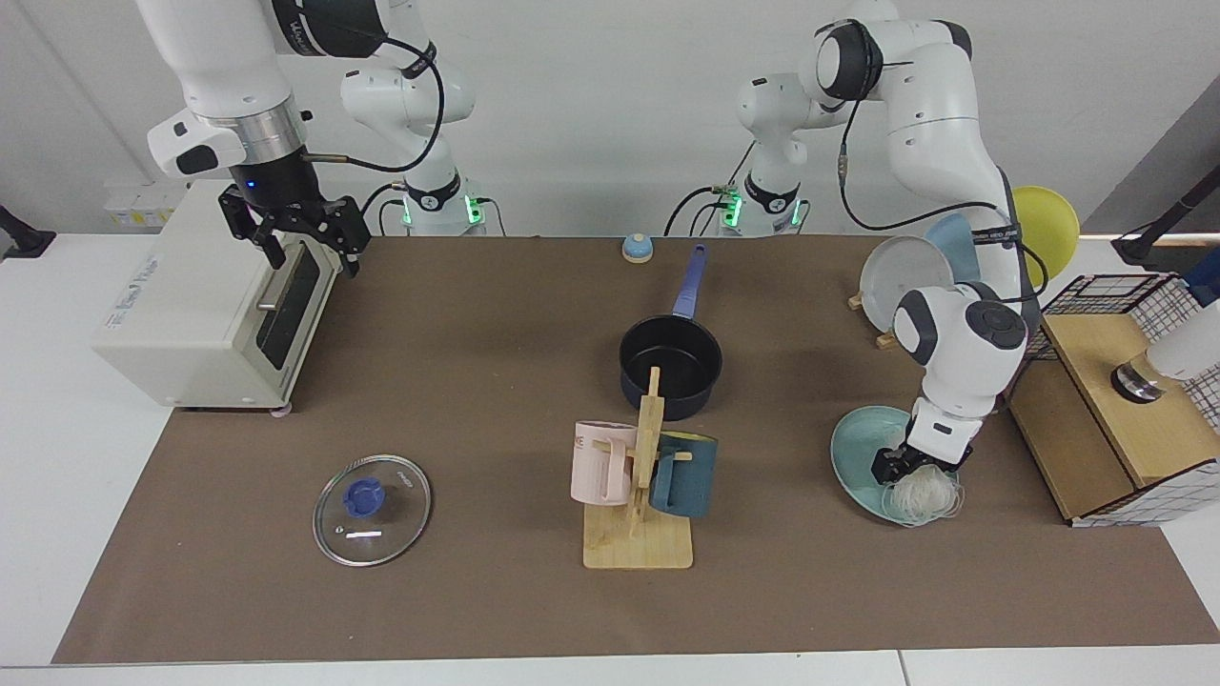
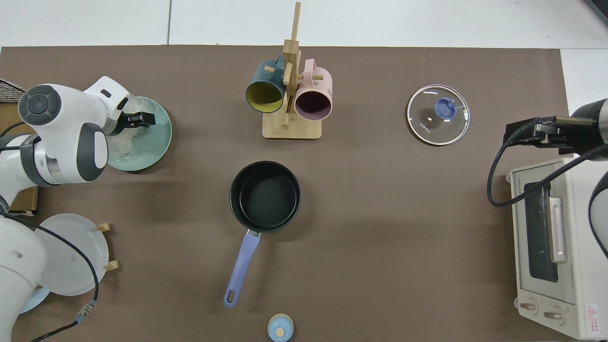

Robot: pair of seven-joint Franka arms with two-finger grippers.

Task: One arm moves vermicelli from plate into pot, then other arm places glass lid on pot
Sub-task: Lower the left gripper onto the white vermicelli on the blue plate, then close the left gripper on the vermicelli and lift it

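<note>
**A:** Start at the working claw. What has it got?

**B:** The left gripper [image 1: 905,467] is down at the plate [image 1: 853,448], its black fingers still closing on the top of the vermicelli [image 1: 923,495]. The white tangle lies just beneath it, over the plate's rim at about four o'clock in the facing view. The strands haven't cleared the plate yet.

**A:** So which step is this?

**B:** I'd judge it the first: getting the noodles off the plate. The pot [image 1: 670,367] shows a bare black inside, so nothing has been delivered.

**A:** And what does the next move want?

**B:** A straight rise until the trailing strands clear the rim, then a carry toward the pot, which sits well apart at roughly ten o'clock from the plate in the facing view. The mug rack [image 1: 640,486] stands in front of the pot, slightly nearer the camera, so the route should pass behind it. Loose strands could shed on the way.

**A:** And the other arm?

**B:** It waits. The right gripper [image 1: 305,238] hangs high with its fingers spread and holding nothing, in front of the toaster oven [image 1: 191,314]. The glass lid [image 1: 372,496] lies flat on the brown mat [image 1: 477,610], blue knob up, untouched, at about five o'clock from that gripper.
</note>
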